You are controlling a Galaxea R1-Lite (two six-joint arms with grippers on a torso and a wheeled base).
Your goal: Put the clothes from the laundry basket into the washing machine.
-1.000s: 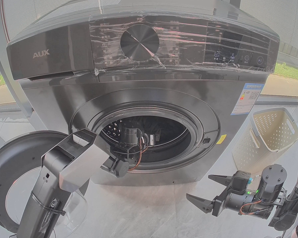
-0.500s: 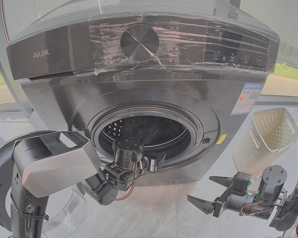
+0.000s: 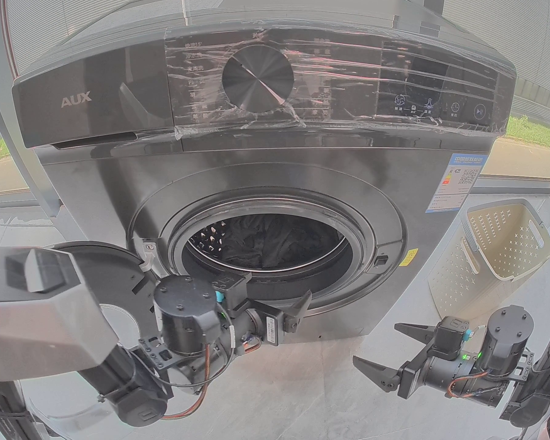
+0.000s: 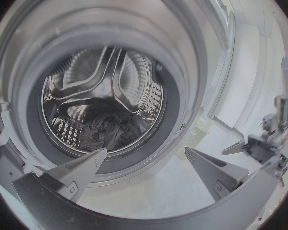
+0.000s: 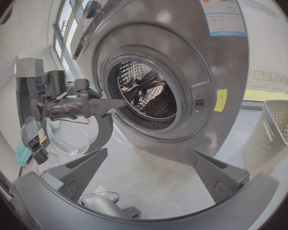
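My left gripper (image 4: pixel 144 150) has backed out of the washing machine (image 3: pixel 287 166). A second ago its wrist was inside the drum mouth; now it hangs just outside and below the opening's lower rim, pointing back toward the drum. Its jaws are spread wide with nothing between them. The dark clothes (image 3: pixel 275 239) lie bunched on the bottom of the drum, apart from the gripper, and are more exposed to the head camera now that the arm is out of the way. The door (image 3: pixel 119 273) hangs open to the left, behind my left arm. My right gripper (image 3: pixel 379 344) has barely shifted: it hovers low over the floor (image 3: pixel 324 392) in front of the machine's right side, jaws wide open and empty. The laundry basket (image 3: pixel 458 270) stands just beside the machine on the right, unmoved. I can't quite see its bottom from here.
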